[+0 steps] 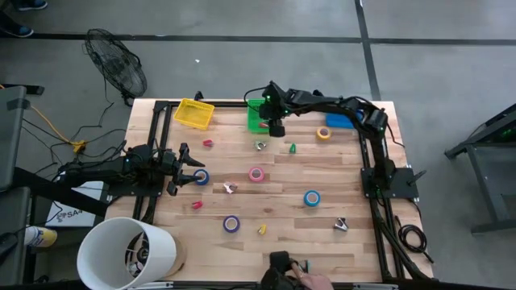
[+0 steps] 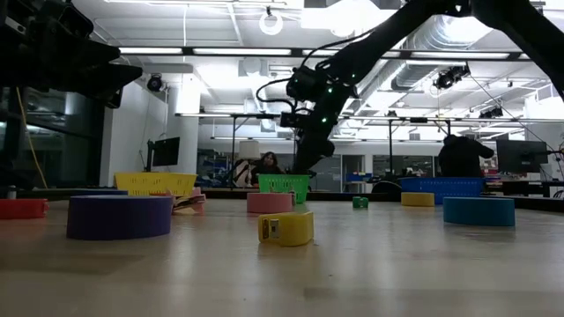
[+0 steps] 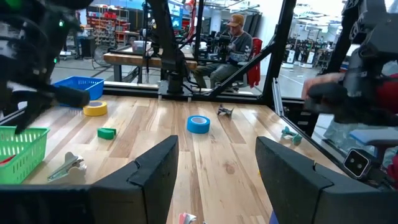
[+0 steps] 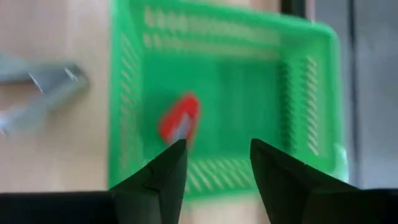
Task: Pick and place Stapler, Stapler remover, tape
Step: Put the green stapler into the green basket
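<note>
Right pincer [image 1: 276, 127]: hung at upper centre of the high view over the green basket [image 1: 256, 118], its two dark fingers apart with nothing between them. In the right wrist view the basket [image 4: 298, 124] was a rectangular tray of perforated plastic mesh, and a small red wedge-shaped piece [image 4: 179, 118] lay on its floor.

Left pincer [image 1: 187, 167]: at left of the high view, well above the tabletop [image 1: 355, 193], blunt dark fingers spread apart and empty, just beside a blue tape ring [image 1: 201, 177].

Tabletop: pale wooden planks with visible grain, framed by dark rails.

Tape, all flat rings with open centres, scattered on the planks: pink [image 1: 256, 174] at centre, blue [image 1: 312, 197] to right of centre, purple [image 1: 231, 223] at lower centre, yellow [image 1: 323, 133] at upper right.

Small metal-grey clawed piece [image 1: 260, 145] lay just below the green basket; another [image 1: 341, 225] lay at lower right.

Yellow mesh basket [image 1: 194, 113] at upper left; blue basket [image 1: 339, 121] at upper right.
</note>
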Robot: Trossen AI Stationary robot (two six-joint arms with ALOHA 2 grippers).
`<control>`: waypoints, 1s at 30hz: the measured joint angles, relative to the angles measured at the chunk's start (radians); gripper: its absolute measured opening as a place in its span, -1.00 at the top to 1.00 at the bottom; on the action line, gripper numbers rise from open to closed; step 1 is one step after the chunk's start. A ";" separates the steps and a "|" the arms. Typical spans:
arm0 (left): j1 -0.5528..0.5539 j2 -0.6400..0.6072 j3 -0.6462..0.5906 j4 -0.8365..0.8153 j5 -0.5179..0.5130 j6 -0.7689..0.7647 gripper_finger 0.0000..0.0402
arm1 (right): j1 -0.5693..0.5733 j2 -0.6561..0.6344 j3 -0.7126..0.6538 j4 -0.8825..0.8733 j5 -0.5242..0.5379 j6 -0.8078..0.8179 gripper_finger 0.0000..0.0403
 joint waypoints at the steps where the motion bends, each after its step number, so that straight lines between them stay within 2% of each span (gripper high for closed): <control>1: 0.000 0.000 0.000 0.000 0.000 0.000 -0.05 | 0.000 -0.016 0.000 -0.020 0.023 0.004 0.15; 7: 0.000 0.000 0.000 0.000 0.000 0.000 -0.05 | -0.003 -0.117 0.000 -0.163 0.111 0.147 0.15; 11: 0.000 0.000 0.000 0.000 0.000 0.000 -0.05 | -0.003 -0.170 0.001 -0.309 0.121 0.291 0.15; 13: 0.000 0.000 0.000 0.000 0.000 0.000 -0.05 | -0.003 -0.178 0.002 -0.394 0.104 0.283 0.14; 17: 0.000 0.000 0.000 0.000 0.000 0.000 -0.05 | -0.003 -0.178 -0.007 -0.533 0.068 0.126 0.15; 22: 0.000 0.000 0.000 0.000 0.000 0.000 -0.05 | -0.003 -0.178 -0.105 -0.545 0.023 -0.271 0.14; 25: 0.000 0.000 0.000 0.000 0.000 0.000 -0.05 | 0.002 -0.178 -0.181 -0.491 0.055 -0.518 0.14; 30: 0.000 0.000 0.000 0.000 0.000 0.000 -0.05 | 0.018 -0.178 -0.292 -0.356 0.163 -0.667 0.14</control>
